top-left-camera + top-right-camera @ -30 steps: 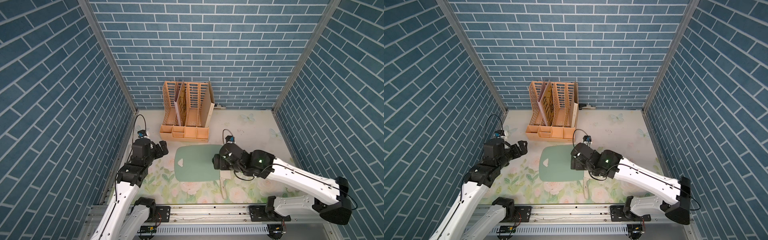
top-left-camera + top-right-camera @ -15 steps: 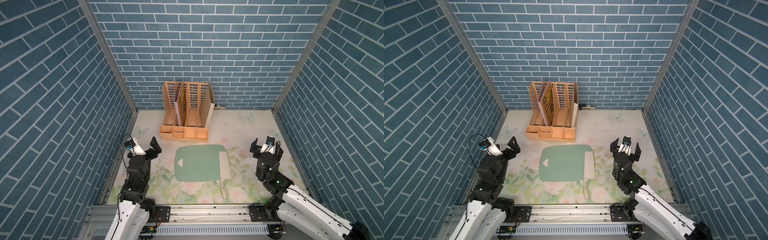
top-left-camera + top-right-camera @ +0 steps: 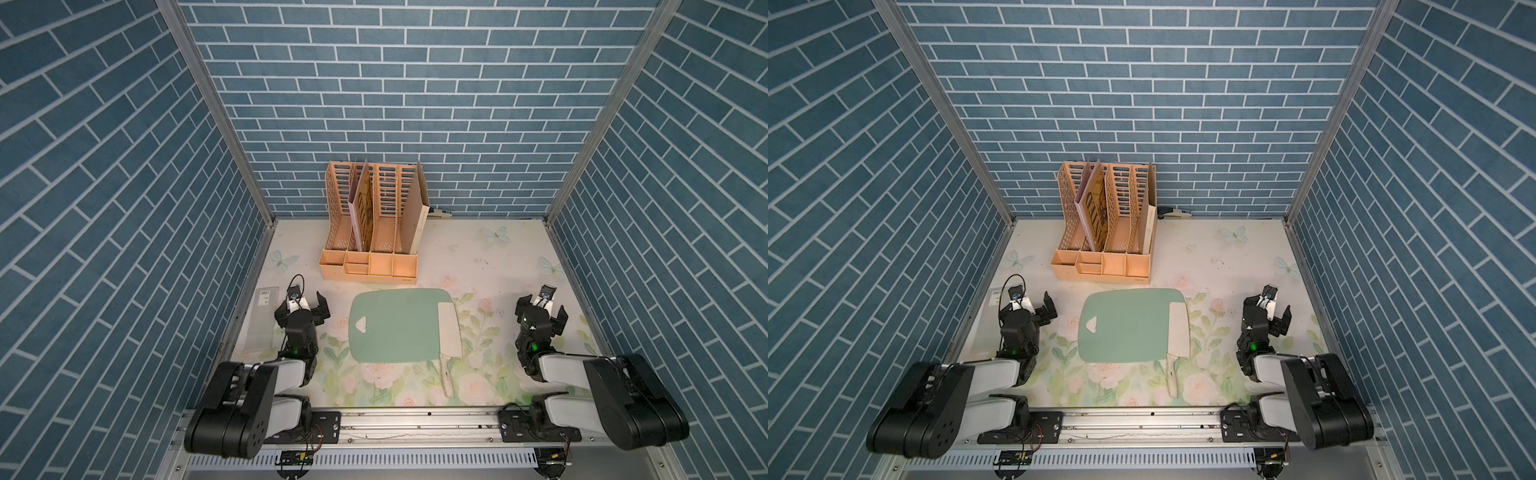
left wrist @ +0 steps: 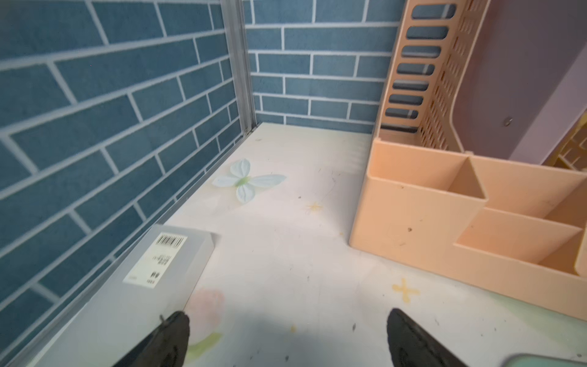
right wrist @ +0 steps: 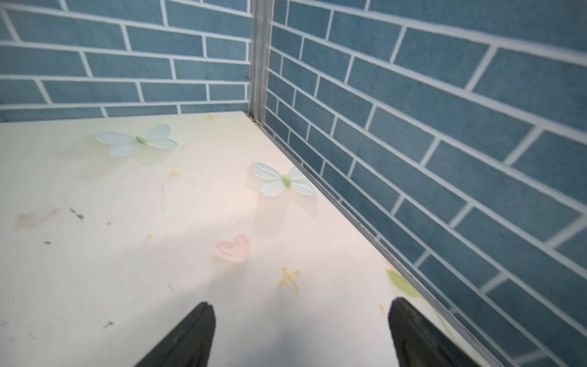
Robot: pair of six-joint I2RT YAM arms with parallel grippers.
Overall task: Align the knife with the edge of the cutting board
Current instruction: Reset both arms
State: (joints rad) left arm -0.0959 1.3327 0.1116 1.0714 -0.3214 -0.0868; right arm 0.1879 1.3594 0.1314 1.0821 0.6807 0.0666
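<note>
The pale green cutting board (image 3: 395,324) (image 3: 1125,328) lies flat mid-table, its triangular hole at the left end. The knife (image 3: 450,330) (image 3: 1178,330) rests with its whitish blade along the board's right short edge. Its cream handle (image 3: 446,376) pokes past the front edge onto the floral mat. My left gripper (image 3: 301,305) (image 4: 287,317) is open and empty, left of the board. My right gripper (image 3: 542,309) (image 5: 301,305) stands open and empty, well right of the knife. One corner of the board (image 4: 546,360) shows in the left wrist view.
A peach file organizer (image 3: 374,232) (image 4: 444,222) stands behind the board. A grey flat box with a barcode label (image 3: 262,320) (image 4: 152,273) lies along the left wall beside my left gripper. Brick-patterned walls close in three sides.
My right gripper was over the knife at the board's right end one second ago and has pulled back to the right side. The left gripper has come down lower, still left of the board.
</note>
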